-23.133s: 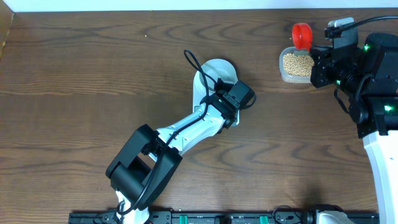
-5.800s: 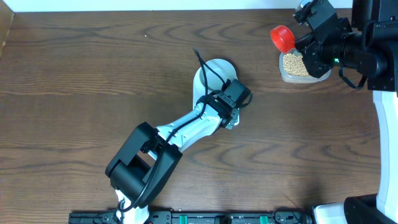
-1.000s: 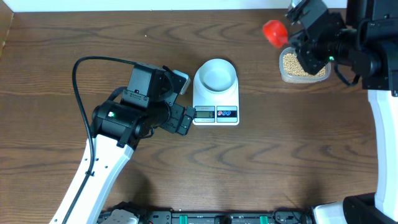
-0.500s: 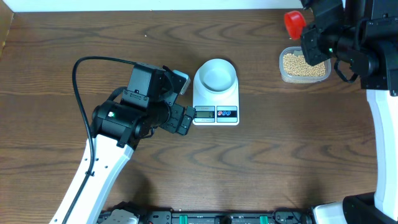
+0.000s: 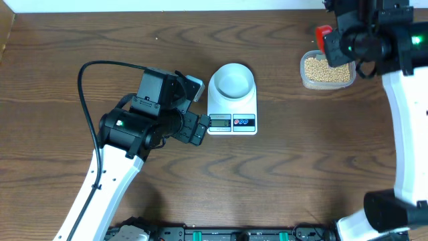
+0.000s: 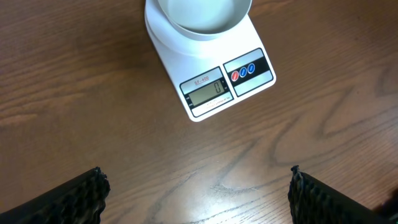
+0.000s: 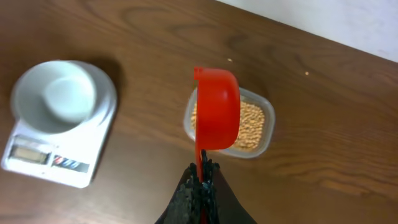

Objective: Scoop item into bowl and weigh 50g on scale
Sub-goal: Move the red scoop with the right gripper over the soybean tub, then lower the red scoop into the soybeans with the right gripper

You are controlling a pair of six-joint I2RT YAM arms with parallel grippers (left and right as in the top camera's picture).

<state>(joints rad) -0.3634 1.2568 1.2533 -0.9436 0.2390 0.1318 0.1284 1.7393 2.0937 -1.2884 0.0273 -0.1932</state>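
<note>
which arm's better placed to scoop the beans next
Right. The right gripper is shut on the red scoop, right at the clear tub of beans. The left gripper is open and empty, by the scale, far from the tub.

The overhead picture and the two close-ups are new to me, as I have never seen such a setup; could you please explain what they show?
This is a robot with two arms at a wooden table. One picture looks down from above. The other two come from a camera on each wrist, looking past that arm's own fingers. On the table stand a white kitchen scale, reading zero, with an empty pale bowl on it, and a clear tub of small tan beans. The left gripper hangs open near the scale's front, holding nothing. The right gripper is shut on the handle of a red scoop, held up by the tub.
</note>
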